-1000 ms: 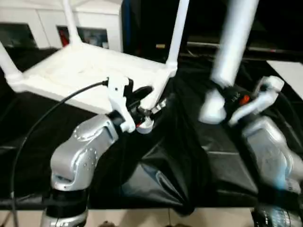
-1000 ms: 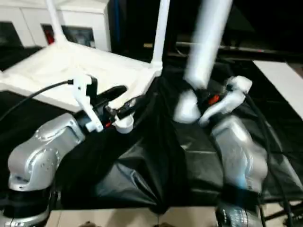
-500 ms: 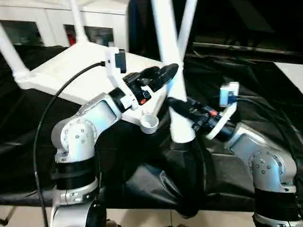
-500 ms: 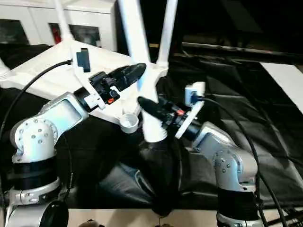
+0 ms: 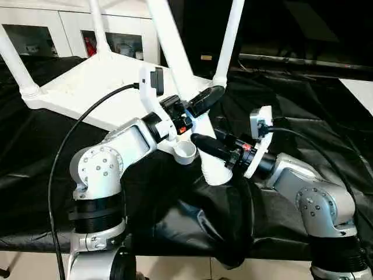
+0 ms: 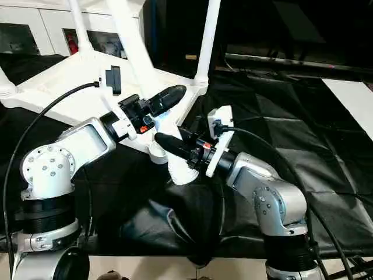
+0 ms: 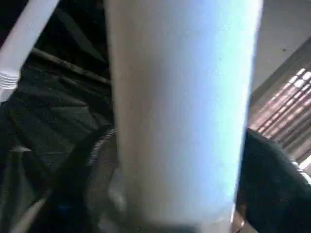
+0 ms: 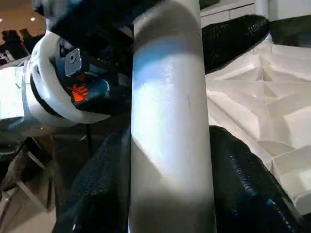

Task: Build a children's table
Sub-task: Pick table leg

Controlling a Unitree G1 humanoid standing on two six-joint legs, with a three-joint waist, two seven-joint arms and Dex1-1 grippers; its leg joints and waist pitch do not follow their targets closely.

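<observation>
The children's table top (image 5: 76,87) lies upside down on the black cloth, with three white legs (image 5: 230,41) standing in its corner sockets. The near corner socket (image 5: 186,153) is an open ring. A fourth leg (image 5: 175,52) leans up and to the left, its thick end (image 5: 215,172) low beside that socket. My right gripper (image 5: 207,146) is shut on this leg just above the thick end. My left gripper (image 5: 201,104) is open, its fingers (image 7: 274,184) on either side of the same leg higher up.
A white cabinet with glass doors (image 5: 70,29) stands behind the table top. Crumpled black cloth (image 5: 291,116) covers the work surface up to its front edge. A black cable (image 5: 76,134) loops from my left wrist. A white panel (image 5: 362,87) lies at the far right.
My right arm swung the leg from upright at the right down and left to the near socket. My left gripper rose to the leg and narrowed around it.
</observation>
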